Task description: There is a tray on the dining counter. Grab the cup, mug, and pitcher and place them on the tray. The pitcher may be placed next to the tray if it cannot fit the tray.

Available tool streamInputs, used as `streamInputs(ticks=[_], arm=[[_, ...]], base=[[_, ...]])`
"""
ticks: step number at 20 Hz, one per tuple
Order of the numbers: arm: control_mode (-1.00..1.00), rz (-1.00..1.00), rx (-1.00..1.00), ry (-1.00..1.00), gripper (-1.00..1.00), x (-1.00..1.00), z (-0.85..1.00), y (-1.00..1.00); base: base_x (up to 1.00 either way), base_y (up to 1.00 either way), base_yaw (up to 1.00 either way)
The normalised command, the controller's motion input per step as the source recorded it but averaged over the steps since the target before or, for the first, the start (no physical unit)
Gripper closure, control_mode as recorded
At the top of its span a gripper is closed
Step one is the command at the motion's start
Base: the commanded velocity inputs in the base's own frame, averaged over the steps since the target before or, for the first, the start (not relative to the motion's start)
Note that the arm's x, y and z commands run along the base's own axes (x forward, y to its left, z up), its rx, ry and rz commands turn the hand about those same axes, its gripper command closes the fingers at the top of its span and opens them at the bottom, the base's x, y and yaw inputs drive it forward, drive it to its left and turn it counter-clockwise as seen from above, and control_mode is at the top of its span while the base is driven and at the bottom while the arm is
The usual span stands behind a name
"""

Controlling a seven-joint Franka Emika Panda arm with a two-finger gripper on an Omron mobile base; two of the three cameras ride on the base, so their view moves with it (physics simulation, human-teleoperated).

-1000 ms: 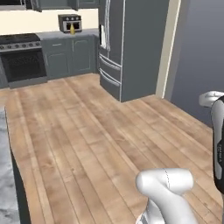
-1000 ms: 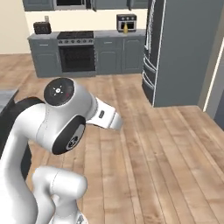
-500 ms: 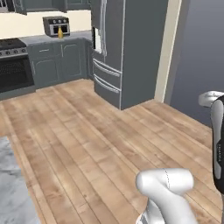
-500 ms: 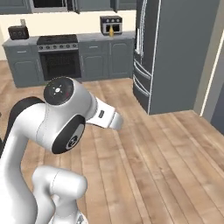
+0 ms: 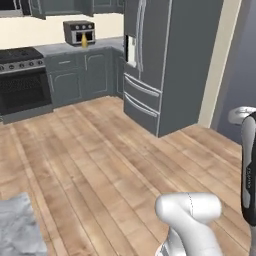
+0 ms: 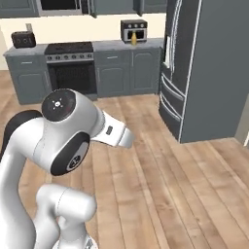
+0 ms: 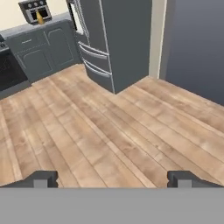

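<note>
1. Wood floor (image 5: 100, 165) takes up most of what I see; I judge the base is in transit, not at any pickup spot yet.
2. Gripper (image 7: 112, 179): fingertips (image 7: 41, 178) sit far apart at the bottom of the hand view, jaws wide open, nothing between them.
3. Pitcher (image 5: 84, 40), the mustard-yellow one, stands on the far worktop (image 5: 75, 48) in front of a small oven (image 5: 79, 32), at 11 o'clock in the left base view. It also shows at 12 o'clock in the right base view (image 6: 133, 38) and at 11 o'clock in the hand view (image 7: 40, 18).
4. Cup, mug, tray: I can't place them from these pictures. A grey marble corner (image 5: 17, 225) at 7 o'clock in the left base view may be the dining counter, can't confirm.
5. To do this step well, I'd drive toward the worktop, keep the arm tucked, stop square to the pitcher, jaws left open.
6. Fridge (image 5: 165, 60) stands at 1 o'clock in the left base view, jutting into the floor; I'd steer the base left of it.
7. Stove (image 5: 22, 80) is at 10 o'clock, just beside the cabinets (image 5: 85, 75) under the pitcher; don't clip it on approach.
8. Toaster (image 6: 23, 39) sits at 10 o'clock in the right base view, well apart from the pitcher.
9. Small oven close behind the pitcher limits reach depth, I judge.
</note>
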Motion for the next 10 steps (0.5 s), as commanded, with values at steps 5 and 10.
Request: streamInputs(ticks=[5, 10], arm=[[1.0, 0.0, 0.0, 0.0, -1.0, 0.0, 0.0, 0.0], [1.0, 0.0, 0.0, 0.0, -1.0, 0.0, 0.0, 0.0]], base=[[1.0, 0.17, 0.25], [1.0, 0.18, 0.1]])
